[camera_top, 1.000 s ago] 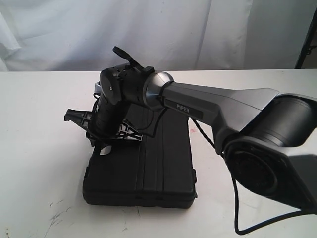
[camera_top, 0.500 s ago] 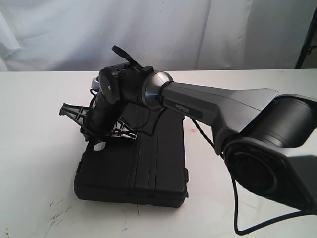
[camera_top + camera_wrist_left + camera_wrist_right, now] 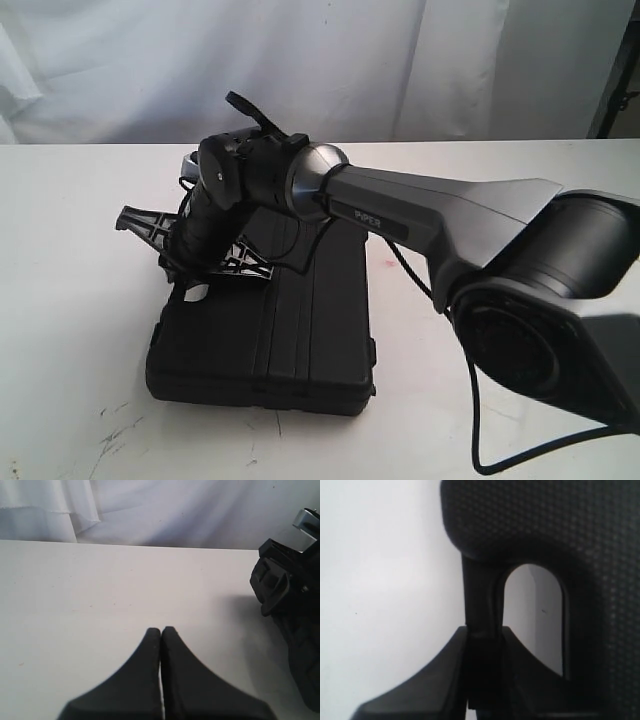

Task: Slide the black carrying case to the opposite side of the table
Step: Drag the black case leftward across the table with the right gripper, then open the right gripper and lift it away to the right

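Note:
The black carrying case (image 3: 270,340) lies flat on the white table (image 3: 80,300), left of the middle. My right arm reaches across it from the right. The right gripper (image 3: 193,285) points down at the case's far left end. In the right wrist view that gripper (image 3: 484,632) is shut on the case's handle bar (image 3: 479,595), with the textured case body (image 3: 560,525) beside it. My left gripper (image 3: 161,630) is shut with nothing in it and hovers over bare table (image 3: 100,590). The right arm's wrist (image 3: 285,580) shows at the side of that view.
A white curtain (image 3: 350,60) hangs behind the table. A black cable (image 3: 480,440) from the right arm loops down onto the table at the front right. Dark scuff marks (image 3: 110,430) lie at the front left. A dark stand (image 3: 620,70) rises at the far right.
The case has slid to the left across the table, carried along by the right gripper on its handle. The shift over the last half second is small.

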Motion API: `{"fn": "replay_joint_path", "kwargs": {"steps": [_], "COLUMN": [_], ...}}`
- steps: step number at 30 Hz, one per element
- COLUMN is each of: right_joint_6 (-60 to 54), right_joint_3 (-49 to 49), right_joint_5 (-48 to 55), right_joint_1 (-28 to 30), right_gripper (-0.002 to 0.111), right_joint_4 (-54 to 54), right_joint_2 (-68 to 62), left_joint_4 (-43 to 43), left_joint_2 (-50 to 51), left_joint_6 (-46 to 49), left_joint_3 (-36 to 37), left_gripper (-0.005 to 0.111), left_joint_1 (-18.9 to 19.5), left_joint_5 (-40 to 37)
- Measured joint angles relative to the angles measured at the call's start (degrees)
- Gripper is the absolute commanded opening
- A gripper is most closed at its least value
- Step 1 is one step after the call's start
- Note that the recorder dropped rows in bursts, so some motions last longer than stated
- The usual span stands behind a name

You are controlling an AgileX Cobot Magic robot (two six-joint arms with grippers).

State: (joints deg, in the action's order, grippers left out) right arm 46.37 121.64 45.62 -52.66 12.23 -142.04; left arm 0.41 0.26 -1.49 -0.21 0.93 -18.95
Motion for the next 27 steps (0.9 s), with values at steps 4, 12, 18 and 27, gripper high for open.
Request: {"fn": "replay_joint_path", "kwargs": {"steps": [4, 12, 18, 27], "right_joint_6": [-0.3, -1.0, -1.7, -13.9], "right_joint_3": [0.0, 0.0, 0.2, 0.4], "right_joint_5": [0.0, -1.5, 1.8, 4.5], "right_joint_1": [0.0, -0.2, 0.8, 4.1], "right_gripper": [0.025, 0.037, 0.037, 0.002], "right_joint_4": [0.1, -0.3, 0.0, -0.2], "right_joint_2": [0.0, -0.3, 0.2, 8.9], "left_joint_4": [0.0, 0.0, 0.0, 0.0], "left_joint_2": [0.0, 0.0, 0.0, 0.0], "left_joint_6": [0.0, 0.0, 0.0, 0.0], "left_joint_3": [0.0, 0.0, 0.0, 0.0], "left_gripper": [0.0, 0.0, 0.0, 0.0], "left_joint_1": [0.0, 0.0, 0.0, 0.0], "left_joint_5": [0.0, 0.0, 0.0, 0.0]}}
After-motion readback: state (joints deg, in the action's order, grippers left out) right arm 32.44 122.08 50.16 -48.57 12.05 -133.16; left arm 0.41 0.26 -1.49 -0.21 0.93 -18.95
